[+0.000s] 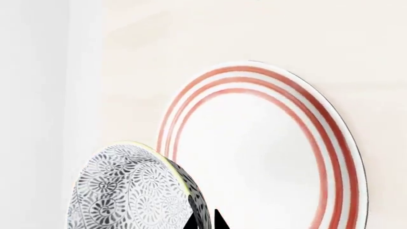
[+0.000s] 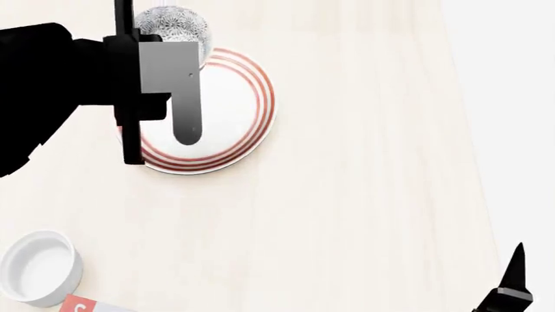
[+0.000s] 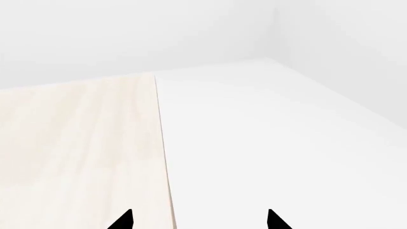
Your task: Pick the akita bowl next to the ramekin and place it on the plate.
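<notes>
My left gripper (image 1: 203,222) is shut on the wall of the akita bowl (image 1: 127,191), a grey-and-white lacy bowl with a thin pale rim; one black fingertip is inside and one outside. In the head view the bowl (image 2: 173,25) shows at the far rim of the plate (image 2: 234,110), partly hidden by my left arm. The plate (image 1: 267,157) is flat and white with thin red rings, and lies right beside the held bowl. The plain white ramekin (image 2: 39,266) stands at the near left, far from the bowl. My right gripper (image 3: 199,219) is open with nothing in it.
A red-and-white object (image 2: 82,305) peeks in beside the ramekin at the bottom left. The pale wooden table (image 2: 364,195) ends at its right edge (image 3: 162,143), where my right gripper (image 2: 513,276) hovers over the white floor.
</notes>
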### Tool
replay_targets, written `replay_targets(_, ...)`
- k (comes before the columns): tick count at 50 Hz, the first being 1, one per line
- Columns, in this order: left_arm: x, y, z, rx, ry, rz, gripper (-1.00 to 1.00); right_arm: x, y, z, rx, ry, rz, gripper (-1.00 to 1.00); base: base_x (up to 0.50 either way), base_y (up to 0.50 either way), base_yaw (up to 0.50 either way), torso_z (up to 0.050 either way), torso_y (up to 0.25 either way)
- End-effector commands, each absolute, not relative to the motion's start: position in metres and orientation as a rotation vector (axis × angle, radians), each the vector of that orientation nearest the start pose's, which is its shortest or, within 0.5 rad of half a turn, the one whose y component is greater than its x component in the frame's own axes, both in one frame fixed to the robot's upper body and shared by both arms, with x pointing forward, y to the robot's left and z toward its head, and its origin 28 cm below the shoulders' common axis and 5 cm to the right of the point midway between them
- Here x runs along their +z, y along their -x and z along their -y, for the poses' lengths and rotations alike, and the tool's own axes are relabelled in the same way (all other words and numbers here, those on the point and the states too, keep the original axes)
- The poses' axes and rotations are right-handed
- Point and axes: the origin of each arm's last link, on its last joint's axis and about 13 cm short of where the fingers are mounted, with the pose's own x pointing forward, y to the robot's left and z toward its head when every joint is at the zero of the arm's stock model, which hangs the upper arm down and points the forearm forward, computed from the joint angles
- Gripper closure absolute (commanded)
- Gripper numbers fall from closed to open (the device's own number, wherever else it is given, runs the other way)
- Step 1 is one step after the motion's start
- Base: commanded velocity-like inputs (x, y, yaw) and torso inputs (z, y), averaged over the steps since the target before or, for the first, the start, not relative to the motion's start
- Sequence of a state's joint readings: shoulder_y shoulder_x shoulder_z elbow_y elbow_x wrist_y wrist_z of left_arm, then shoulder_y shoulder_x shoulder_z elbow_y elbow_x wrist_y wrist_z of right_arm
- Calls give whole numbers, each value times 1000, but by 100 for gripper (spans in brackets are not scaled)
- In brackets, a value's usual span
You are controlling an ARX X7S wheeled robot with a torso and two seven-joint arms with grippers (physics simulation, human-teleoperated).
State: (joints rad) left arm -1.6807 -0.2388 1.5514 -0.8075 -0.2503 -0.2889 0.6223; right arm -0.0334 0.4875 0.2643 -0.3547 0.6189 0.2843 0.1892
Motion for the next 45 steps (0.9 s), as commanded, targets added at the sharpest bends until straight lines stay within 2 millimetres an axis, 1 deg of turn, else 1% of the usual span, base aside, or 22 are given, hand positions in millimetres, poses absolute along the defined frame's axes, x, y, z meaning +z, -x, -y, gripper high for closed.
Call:
replay_targets(1,325,-417,-192,-784,-1319,-227,100,107,-198,222,-231,-98,124,-100,0,0,0,0,0)
replay_targets(10,329,-411,-190,-828,-1305,-237,100,106,-199,223,-232,-99,123,-100,0,0,0,0,0)
replay_targets(42,327,-416,-189,-831,-1290,-172,100,105,-199,223,-233,-100,122,-100,0,0,0,0,1)
replay_targets(45,327,-416,-188,-821,-1287,-171,100,106,-198,223,-232,-100,123,-100,0,0,0,0,-121)
